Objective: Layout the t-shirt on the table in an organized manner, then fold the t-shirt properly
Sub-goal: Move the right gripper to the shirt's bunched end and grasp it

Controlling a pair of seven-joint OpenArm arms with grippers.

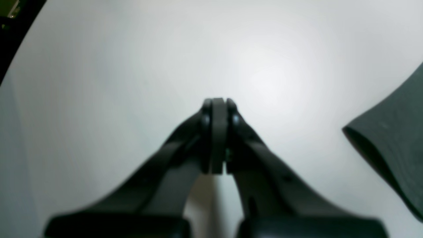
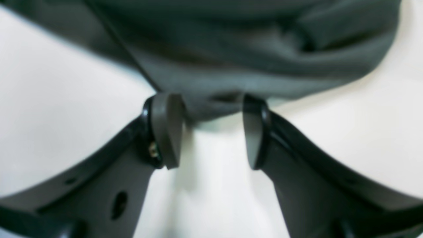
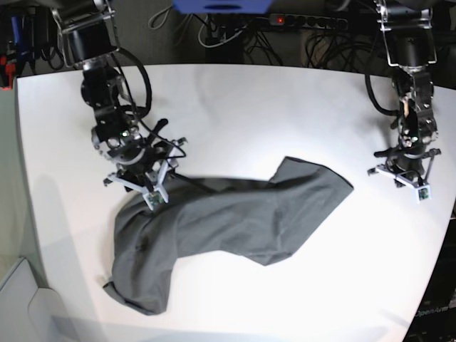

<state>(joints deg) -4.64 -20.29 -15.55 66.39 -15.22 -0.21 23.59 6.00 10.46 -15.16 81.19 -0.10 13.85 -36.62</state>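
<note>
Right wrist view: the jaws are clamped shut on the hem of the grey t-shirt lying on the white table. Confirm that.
Not quite. In the right wrist view the right gripper has its jaws standing apart, with the edge of the t-shirt at their tips but not pinched. The shirt does lie on the white table. It is the left gripper that is shut, on nothing.

Well beyond my right fingers (image 3: 158, 187) and my left fingers (image 3: 417, 187), a black power strip (image 3: 310, 21) is lying nearer the left ones, its red light (image 3: 279, 19) glowing. Loose cables (image 3: 231, 35) are tangling beside it, roughly between the two sets. A blue box (image 3: 221, 6) is sitting behind them. Something red (image 3: 6, 68) is showing far outward of my right fingers.
</note>
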